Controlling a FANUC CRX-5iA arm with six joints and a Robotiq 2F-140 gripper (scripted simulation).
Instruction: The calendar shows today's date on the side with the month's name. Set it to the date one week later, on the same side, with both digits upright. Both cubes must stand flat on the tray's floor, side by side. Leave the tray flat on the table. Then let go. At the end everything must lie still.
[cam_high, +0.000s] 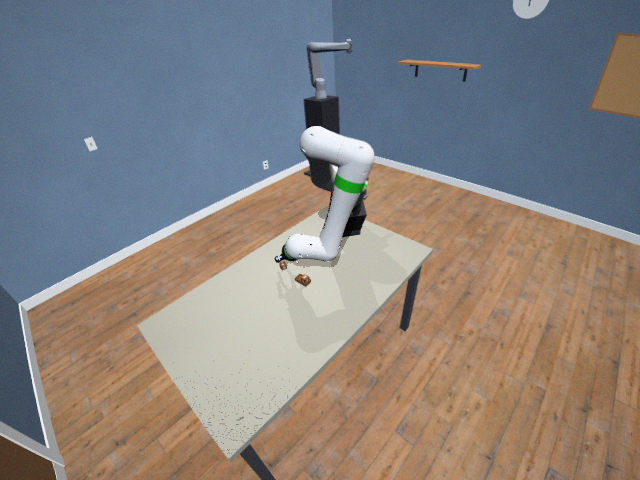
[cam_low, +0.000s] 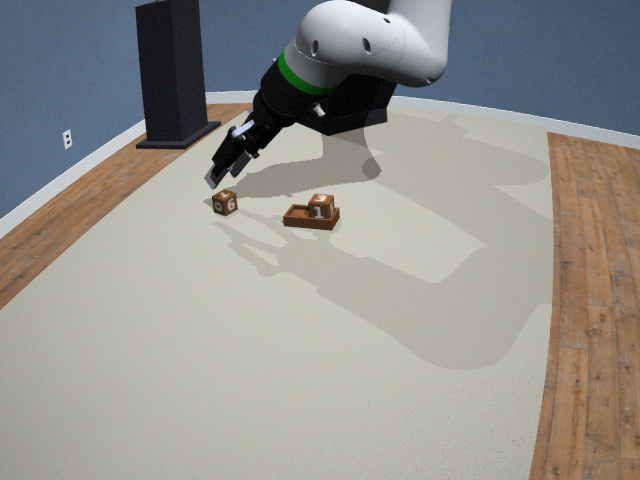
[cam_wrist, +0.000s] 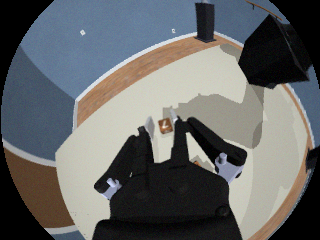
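Note:
A brown wooden tray lies flat on the table, also in the top view. One brown cube stands in its right half and shows an upright 1 on the near side. The tray's left half is empty. A second cube lies on the table left of the tray, showing a 6 and a sideways 0. It also shows in the wrist view. My gripper hangs tilted just above and behind this loose cube, fingers partly open and empty. It also shows in the wrist view.
The arm's black base block stands at the table's far edge behind the tray. A black pedestal stands on the floor beyond the table's far left corner. The table's left edge runs close to the loose cube.

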